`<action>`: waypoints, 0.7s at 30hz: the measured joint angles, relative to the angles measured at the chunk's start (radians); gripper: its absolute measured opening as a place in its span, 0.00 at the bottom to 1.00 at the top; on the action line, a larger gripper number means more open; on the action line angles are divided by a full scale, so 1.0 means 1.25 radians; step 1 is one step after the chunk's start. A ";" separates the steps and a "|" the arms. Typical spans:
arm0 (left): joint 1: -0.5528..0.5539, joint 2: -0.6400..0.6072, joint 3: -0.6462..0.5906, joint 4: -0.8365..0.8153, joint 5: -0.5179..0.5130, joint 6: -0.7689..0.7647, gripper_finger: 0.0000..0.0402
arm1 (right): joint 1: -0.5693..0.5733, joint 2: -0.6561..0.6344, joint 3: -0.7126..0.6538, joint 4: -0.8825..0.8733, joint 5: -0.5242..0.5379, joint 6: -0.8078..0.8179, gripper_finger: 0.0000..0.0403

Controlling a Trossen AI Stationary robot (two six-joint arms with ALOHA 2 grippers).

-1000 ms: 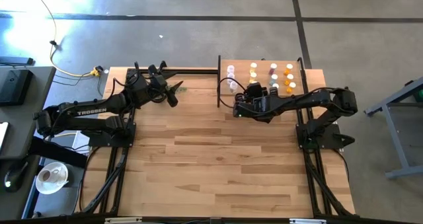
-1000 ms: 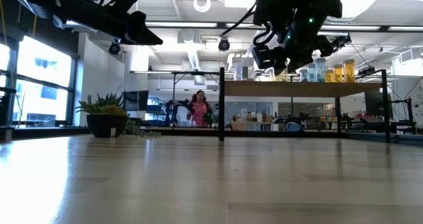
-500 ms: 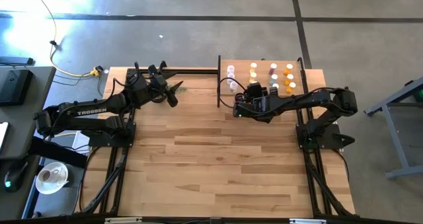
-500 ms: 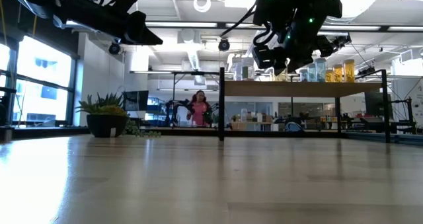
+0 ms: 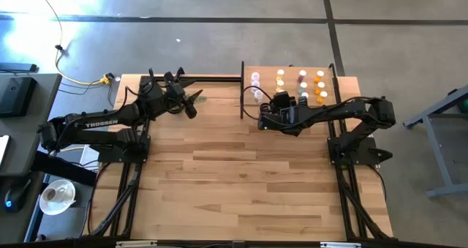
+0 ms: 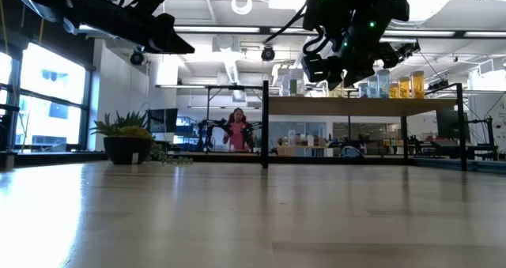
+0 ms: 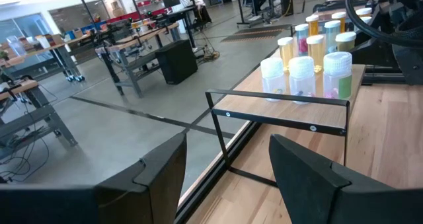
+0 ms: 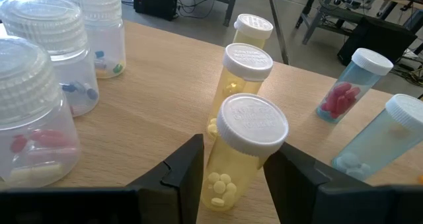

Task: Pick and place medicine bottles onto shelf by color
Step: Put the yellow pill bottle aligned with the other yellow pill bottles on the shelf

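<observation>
Yellow translucent plastic pill bottle (image 8: 238,151), white-capped, sits clamped mid-body in our right pincer (image 8: 234,174) over the shelf's (image 5: 289,75) front edge: light, rigid, slippery. Left pincer (image 7: 228,168) gapes empty.

Potted plant (image 6: 125,138) on tabletop (image 5: 241,175); person (image 6: 237,129) in room behind

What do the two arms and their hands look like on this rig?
Both arms are black, jointed and slim. The left arm carries white TROSSEN lettering along its link; the right arm has black cables looping near its wrist and green indicator lights seen from the low view. Each hand has two dark, flat, angular fingers.
</observation>
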 joint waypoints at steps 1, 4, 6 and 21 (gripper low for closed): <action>0.000 0.000 0.000 0.000 0.000 0.000 0.51 | 0.000 0.000 0.000 0.000 0.000 0.000 0.35; 0.000 0.000 0.000 0.000 0.000 0.000 0.51 | 0.000 0.000 0.000 0.000 0.000 0.000 0.35; 0.000 0.000 0.000 0.000 0.000 0.000 0.51 | 0.000 0.000 0.000 0.000 0.000 0.000 0.35; 0.000 0.000 0.000 0.000 0.000 0.000 0.51 | 0.000 0.000 0.000 0.000 0.005 0.006 0.35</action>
